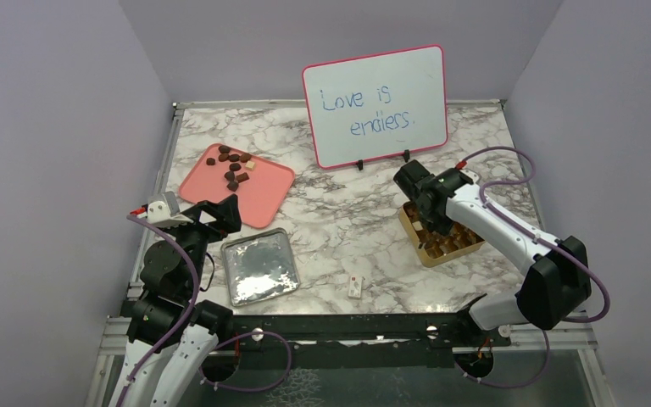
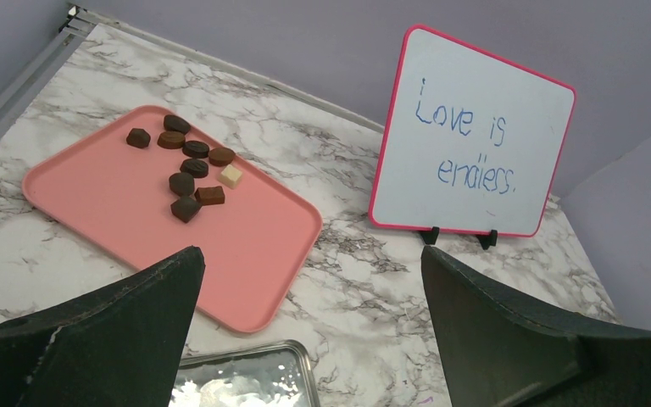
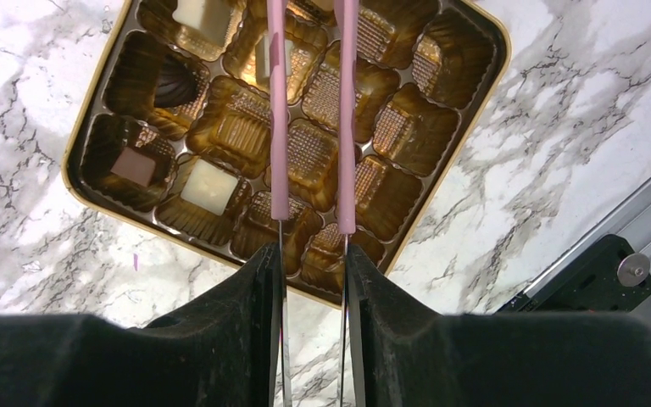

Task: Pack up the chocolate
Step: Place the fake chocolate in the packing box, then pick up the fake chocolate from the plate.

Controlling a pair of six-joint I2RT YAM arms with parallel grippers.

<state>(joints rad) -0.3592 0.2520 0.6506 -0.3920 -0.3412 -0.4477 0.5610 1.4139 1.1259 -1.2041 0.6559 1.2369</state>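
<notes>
Several chocolates (image 1: 233,167), mostly dark brown with one white, lie on the far part of a pink tray (image 1: 263,199); they also show in the left wrist view (image 2: 191,165). My left gripper (image 1: 216,216) is open and empty (image 2: 309,254), near the tray's near corner and above the silver lid. My right gripper (image 1: 428,208) is shut on metal tweezers with pink tips (image 3: 278,127), held over the gold box (image 3: 407,127). The box holds a dark piece (image 3: 169,85), a brown square (image 3: 134,167) and white pieces (image 3: 208,185). The tweezer tips run out of view.
A silver lid (image 1: 258,269) lies in front of the pink tray. A small white tag (image 1: 355,287) lies near the front middle. A pink-framed whiteboard (image 1: 375,106) stands at the back. Purple walls enclose the table.
</notes>
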